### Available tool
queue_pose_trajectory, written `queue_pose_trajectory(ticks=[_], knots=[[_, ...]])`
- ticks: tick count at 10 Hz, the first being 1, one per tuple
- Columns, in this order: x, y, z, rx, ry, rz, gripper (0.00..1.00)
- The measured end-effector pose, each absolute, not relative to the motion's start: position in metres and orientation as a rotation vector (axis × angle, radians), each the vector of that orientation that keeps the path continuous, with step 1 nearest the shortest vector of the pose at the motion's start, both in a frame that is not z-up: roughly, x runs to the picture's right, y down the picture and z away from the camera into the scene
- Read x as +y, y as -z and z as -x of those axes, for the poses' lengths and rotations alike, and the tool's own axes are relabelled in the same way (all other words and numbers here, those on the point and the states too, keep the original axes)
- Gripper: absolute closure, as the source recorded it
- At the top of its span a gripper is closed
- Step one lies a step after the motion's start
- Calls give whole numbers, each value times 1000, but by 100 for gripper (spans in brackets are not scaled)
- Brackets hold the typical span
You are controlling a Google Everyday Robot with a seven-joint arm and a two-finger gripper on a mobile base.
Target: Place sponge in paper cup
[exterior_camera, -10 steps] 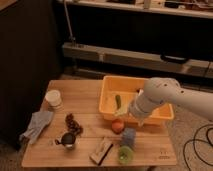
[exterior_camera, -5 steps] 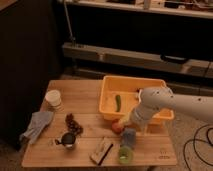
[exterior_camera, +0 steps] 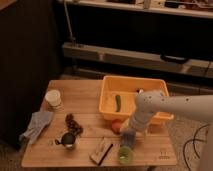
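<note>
Blue-grey sponge (exterior_camera: 127,142) sits just beside lime cup (exterior_camera: 125,155), well apart from paper cup (exterior_camera: 53,98); gripper (exterior_camera: 128,134) has dropped over it, jaws apart. Grasp likely next, nothing lifted yet.

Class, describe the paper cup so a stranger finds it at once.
On the wooden table, look to the far left corner, opposite the gripper low at the front right. The paper cup stands there alone, left of the yellow bin. It is white and tapered, unlike the dark metal mug and low green cup.

No legible text; small mark (exterior_camera: 163,155) on table (exterior_camera: 85,92) corner unreadable.
</note>
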State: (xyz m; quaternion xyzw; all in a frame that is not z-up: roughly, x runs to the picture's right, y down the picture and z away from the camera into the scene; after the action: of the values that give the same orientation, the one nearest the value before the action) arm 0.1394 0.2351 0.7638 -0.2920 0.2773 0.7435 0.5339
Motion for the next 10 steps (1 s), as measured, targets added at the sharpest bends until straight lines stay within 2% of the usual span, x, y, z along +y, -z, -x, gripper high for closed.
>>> queue_pose_trajectory(ticks=[5,10], knots=[[253,-752,-126,697,-1724,641,25],[258,-757,-119,691,-1724,656,25]])
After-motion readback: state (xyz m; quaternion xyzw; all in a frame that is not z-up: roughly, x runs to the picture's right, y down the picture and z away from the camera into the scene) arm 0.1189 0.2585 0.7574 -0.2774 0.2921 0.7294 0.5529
